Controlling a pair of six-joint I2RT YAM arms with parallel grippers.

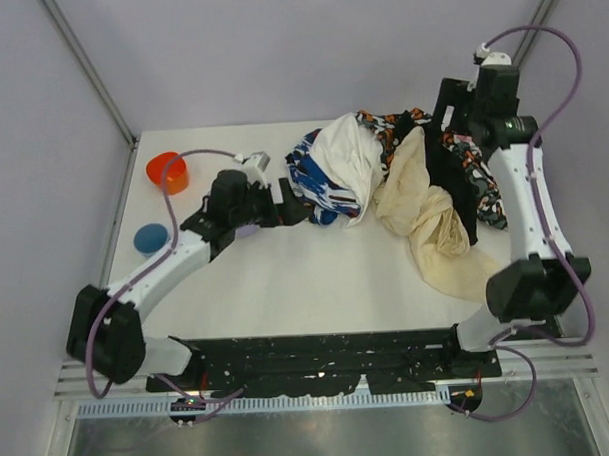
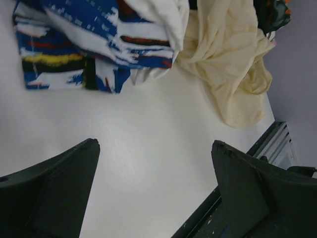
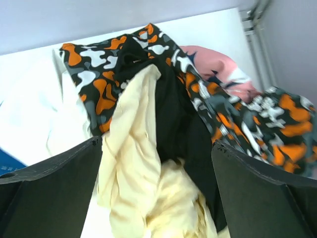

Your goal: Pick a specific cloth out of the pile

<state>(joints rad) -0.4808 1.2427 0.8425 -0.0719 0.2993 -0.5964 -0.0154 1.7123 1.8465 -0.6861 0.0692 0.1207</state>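
The pile (image 1: pixel 382 165) lies at the back right of the table: blue-white patterned, white, cream, pink and orange-black-white pieces. The black cloth (image 1: pixel 449 173) lies between the cream cloth (image 1: pixel 424 209) and the orange-black-white patterned cloth (image 1: pixel 478 177). In the right wrist view the black cloth (image 3: pixel 174 116) runs down beside the cream cloth (image 3: pixel 131 148). My right gripper (image 3: pixel 156 144) is open just above both of them; in the top view it (image 1: pixel 449 113) is at the pile's far right. My left gripper (image 2: pixel 156 146) is open and empty over bare table, near the blue-white cloth (image 2: pixel 79 54).
An orange bowl (image 1: pixel 167 171) and a blue cup (image 1: pixel 151 237) sit at the left of the table. The table's metal edge rail (image 2: pixel 270 144) shows in the left wrist view. Grey walls close in the back and both sides.
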